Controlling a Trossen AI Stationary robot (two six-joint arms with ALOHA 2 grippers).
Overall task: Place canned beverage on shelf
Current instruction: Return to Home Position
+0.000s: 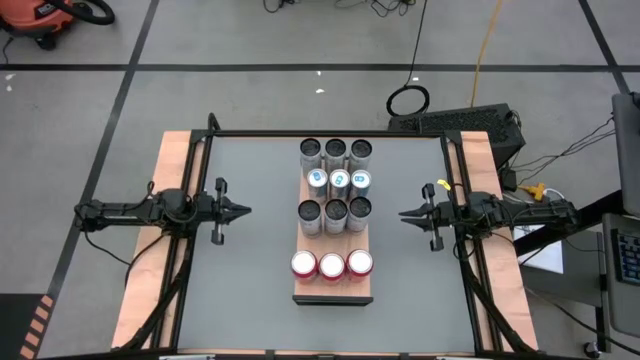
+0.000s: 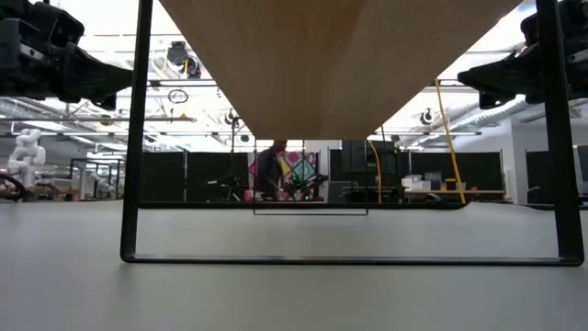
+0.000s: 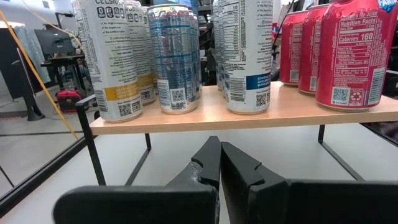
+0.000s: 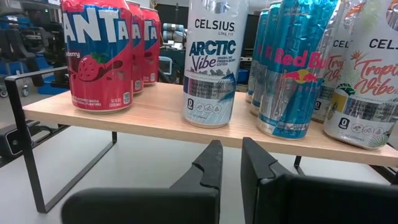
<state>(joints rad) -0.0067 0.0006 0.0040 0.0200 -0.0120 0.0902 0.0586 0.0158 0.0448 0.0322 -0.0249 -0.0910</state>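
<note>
The shelf [image 1: 333,291], a light-brown wood-grain board on thin black legs [image 2: 131,184], stands mid-table with its length running near to far. Several canned beverages stand upright on it in rows of three: red cans [image 1: 331,266] at the near end, then tall silver cans [image 1: 335,210], blue-topped cans [image 1: 339,179] and more silver cans [image 1: 335,150] at the far end. My left gripper [image 1: 243,211] hovers shut at the table's left, pointing level at the shelf [image 3: 249,115]. My right gripper [image 1: 404,215] hovers shut at the right, facing the shelf [image 4: 155,112] likewise. Neither gripper holds anything.
Bare grey tabletop [image 1: 255,280] lies between each gripper and the shelf. A black frame [image 1: 330,134] and pale wooden strips [image 1: 172,180] edge the table. Beyond the table's far edge, cables and a large black case lie on the floor.
</note>
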